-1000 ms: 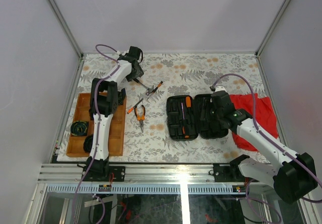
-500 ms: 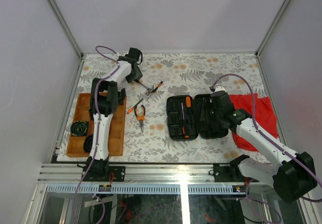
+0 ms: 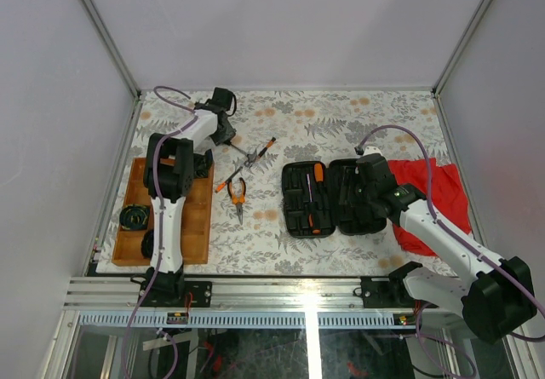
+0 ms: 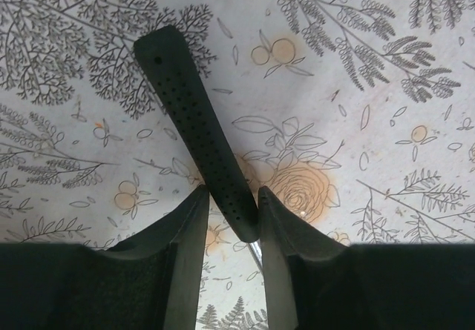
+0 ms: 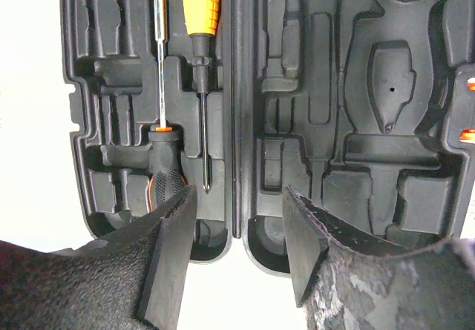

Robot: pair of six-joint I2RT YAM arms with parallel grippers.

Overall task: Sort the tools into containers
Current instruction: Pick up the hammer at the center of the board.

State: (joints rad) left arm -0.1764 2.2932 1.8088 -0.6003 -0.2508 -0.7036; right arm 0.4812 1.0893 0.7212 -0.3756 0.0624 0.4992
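Open tool case holds 2 screwdrivers.

Red cloth, floral tablecloth

Black tool case lies open, both halves facing up. Left half: orange-handled screwdriver at far end, tip pointing near; nut driver just left, black-orange handle near. Orange latch tabs at right edge. Right gripper jaws apart over near edge.
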